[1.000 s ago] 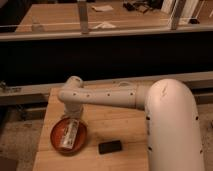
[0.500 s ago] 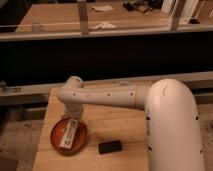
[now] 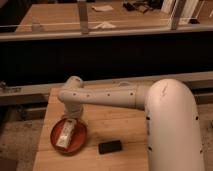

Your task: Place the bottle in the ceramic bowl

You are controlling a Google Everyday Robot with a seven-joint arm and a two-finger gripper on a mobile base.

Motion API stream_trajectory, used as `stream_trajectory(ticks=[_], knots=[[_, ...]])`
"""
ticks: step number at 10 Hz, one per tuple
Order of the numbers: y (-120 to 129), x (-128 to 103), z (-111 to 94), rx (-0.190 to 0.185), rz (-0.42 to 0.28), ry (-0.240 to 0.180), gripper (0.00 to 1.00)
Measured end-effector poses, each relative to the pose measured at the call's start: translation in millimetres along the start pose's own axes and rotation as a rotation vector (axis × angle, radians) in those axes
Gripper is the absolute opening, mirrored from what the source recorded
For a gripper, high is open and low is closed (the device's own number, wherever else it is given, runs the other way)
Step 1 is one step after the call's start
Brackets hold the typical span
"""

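Observation:
The reddish-brown ceramic bowl [image 3: 75, 143] sits near the front left of the wooden table. The whitish bottle [image 3: 65, 135] with its pale label lies inside the bowl, slanted, its upper end toward the gripper. My gripper [image 3: 70, 121] hangs down from the white wrist [image 3: 73, 95] right over the bowl's far rim, at the bottle's upper end. Whether it touches the bottle cannot be told. The big white arm [image 3: 167, 120] reaches in from the right.
A small black rectangular block [image 3: 109, 146] lies on the table [image 3: 117, 127] just right of the bowl. A metal rail [image 3: 30, 90] and a dark wall run behind the table. Other wooden tables [image 3: 60, 15] stand farther back.

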Motion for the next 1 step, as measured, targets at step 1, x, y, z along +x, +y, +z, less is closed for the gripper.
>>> stream_trajectory(ticks=[1], knots=[[-0.1, -0.1, 0.0, 0.0, 0.0, 0.0, 0.8]])
